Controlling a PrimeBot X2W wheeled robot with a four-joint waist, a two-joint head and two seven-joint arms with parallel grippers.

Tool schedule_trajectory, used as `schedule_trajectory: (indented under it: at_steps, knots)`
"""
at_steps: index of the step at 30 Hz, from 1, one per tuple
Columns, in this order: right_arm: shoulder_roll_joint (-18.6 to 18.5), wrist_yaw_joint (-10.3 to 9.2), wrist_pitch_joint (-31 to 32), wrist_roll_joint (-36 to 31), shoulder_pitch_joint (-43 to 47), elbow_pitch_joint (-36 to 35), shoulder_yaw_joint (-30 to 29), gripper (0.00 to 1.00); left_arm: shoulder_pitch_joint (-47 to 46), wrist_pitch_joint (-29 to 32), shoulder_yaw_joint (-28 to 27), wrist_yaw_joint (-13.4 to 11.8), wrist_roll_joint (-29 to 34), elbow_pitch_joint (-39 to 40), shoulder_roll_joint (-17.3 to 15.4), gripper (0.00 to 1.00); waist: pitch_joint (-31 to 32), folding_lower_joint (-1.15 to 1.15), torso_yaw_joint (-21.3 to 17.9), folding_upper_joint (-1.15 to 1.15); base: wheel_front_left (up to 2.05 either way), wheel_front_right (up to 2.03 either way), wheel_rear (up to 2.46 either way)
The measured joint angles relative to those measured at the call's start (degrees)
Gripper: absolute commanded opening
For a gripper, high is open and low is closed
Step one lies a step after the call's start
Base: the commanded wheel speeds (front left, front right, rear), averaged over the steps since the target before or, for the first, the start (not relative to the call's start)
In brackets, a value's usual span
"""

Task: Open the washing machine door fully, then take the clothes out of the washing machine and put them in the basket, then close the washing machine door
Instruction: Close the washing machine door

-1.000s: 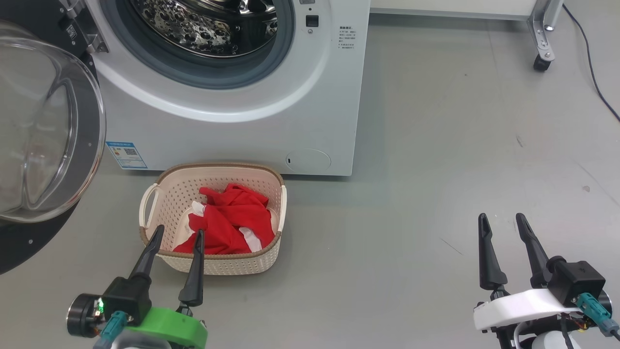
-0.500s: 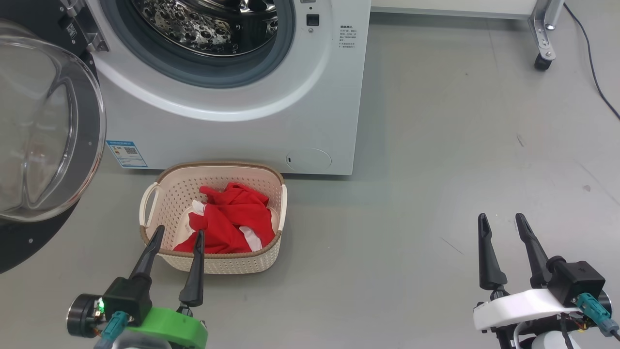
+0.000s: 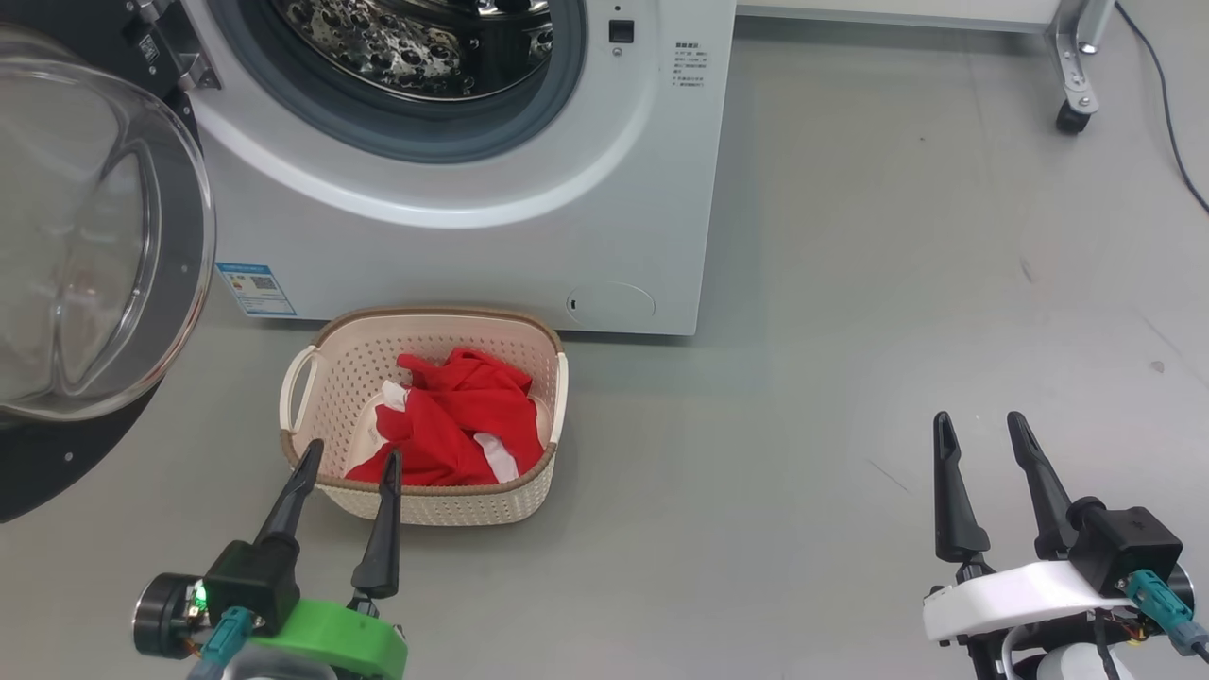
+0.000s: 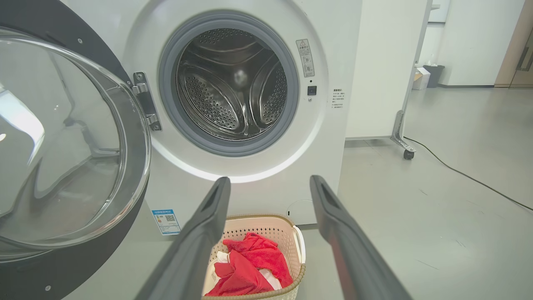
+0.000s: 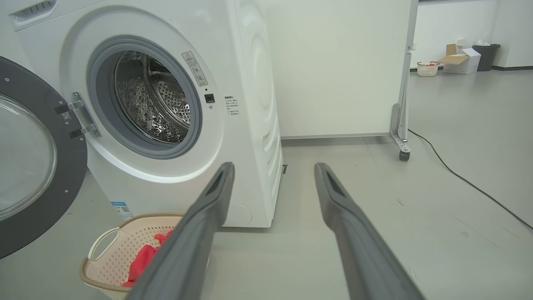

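Clothes [image 3: 453,420] are sitting bunched in the basket [image 3: 444,505], which is standing on the floor [image 3: 850,283] right in front of the washing machine [image 3: 491,246], just below the opening. Drum [image 4: 233,87] is looking empty in the left wrist view, so unloading looks done imo. Remaining step = shutting the washing machine door [image 3: 85,255]. It's hanging wide open off the hinge [image 4: 145,100], left of the opening as the head cam sees it.

Left gripper [image 3: 353,450]: fingers spread a moderate gap, holding nothing, hovering by the near edge of the basket. Right gripper [image 3: 979,418]: approx same gap, holding nothing, hovering over bare floor, well apart from everything.

How I'd be doing it:
- Using the L arm, since it's sitting nearest the door.
- Getting behind the door and contacting the black rim on the side far from the hinge for max leverage. Avoiding the glass bowl, prob slippery.
- Pushing along the arc, not straight in.
- Watching door bottom vs basket handle. Clearance is looking ok, but can't tell for sure.
- Finishing w/ a firm press on the latch slot [image 4: 311,90] side till it's seating flush.
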State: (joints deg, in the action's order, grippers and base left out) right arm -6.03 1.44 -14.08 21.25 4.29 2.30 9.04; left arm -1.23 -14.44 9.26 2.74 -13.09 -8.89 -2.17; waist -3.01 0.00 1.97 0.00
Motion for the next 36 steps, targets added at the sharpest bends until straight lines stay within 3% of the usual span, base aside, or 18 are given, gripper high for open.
schedule_trajectory:
  at_steps: [14,36]
  knots:
    - [-0.32,0.19,0.00,-0.01,-0.02,-0.66,0.43,1.00,-0.32,0.00,-0.18,-0.02,0.00,0.09,-0.01,1.00,-1.73,0.00,5.53,0.00,0.00,0.00,0.00]
    - [-0.30,1.00,0.14,0.00,-0.27,0.41,1.45,1.00,-0.35,0.01,0.30,-0.78,0.59,-0.16,-0.01,1.00,-1.22,0.00,21.74,0.00,0.00,0.00,0.00]
